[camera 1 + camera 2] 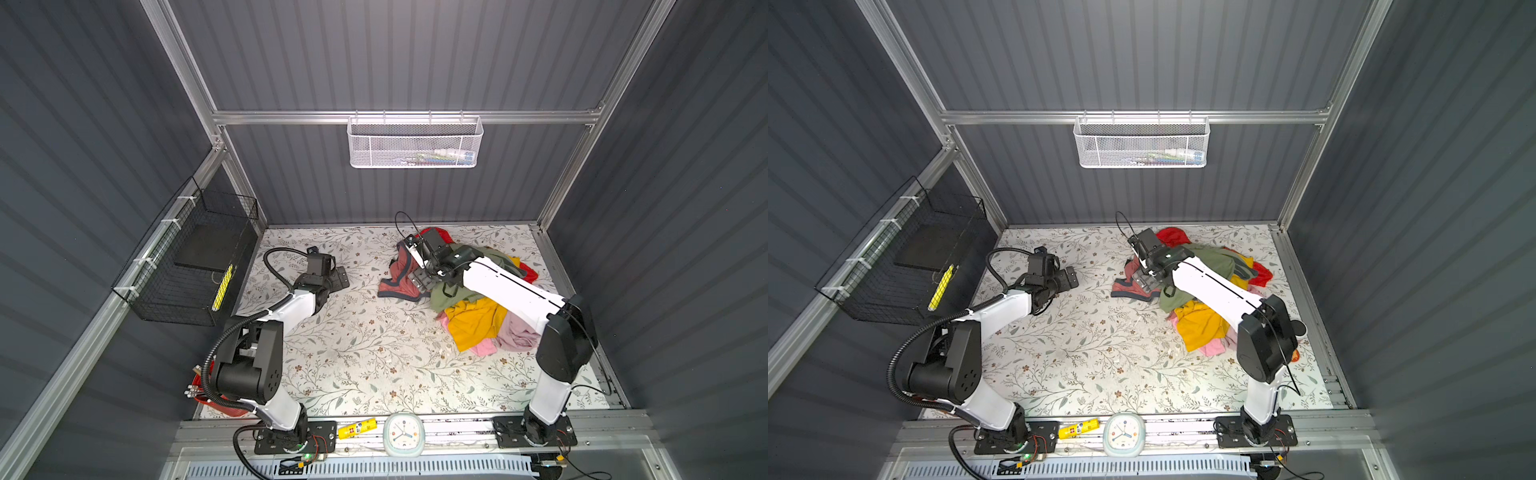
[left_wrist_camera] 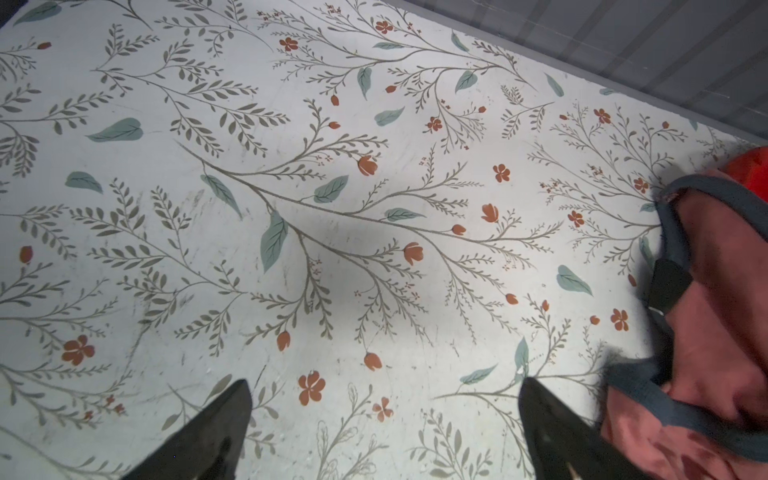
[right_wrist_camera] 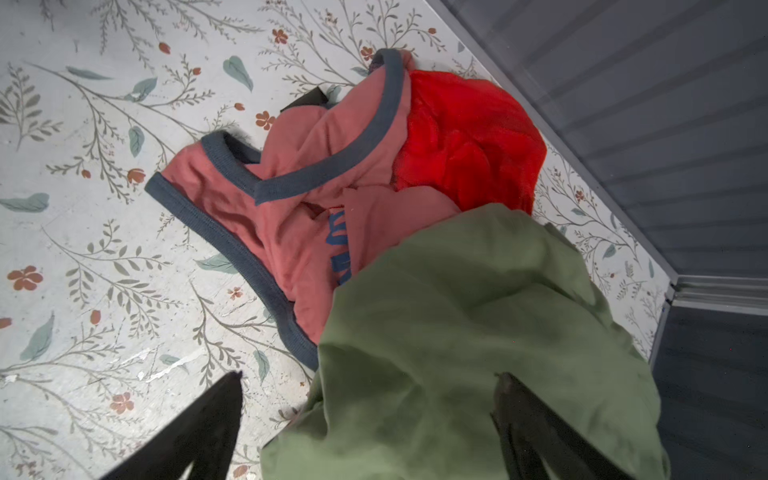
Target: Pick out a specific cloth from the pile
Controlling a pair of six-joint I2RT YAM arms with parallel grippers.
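Currently the right gripper [image 3: 370,376], fingers apart, straddles the olive garment [image 3: 457,311], apparently because it overlaps the cloth [image 3: 291,232] at the pile [image 1: 478,316] edge; the left gripper [image 2: 384,381], likewise spread, hovers aside.

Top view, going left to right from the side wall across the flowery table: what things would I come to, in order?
black wire basket → left gripper → salmon-pink cloth → pile of clothes
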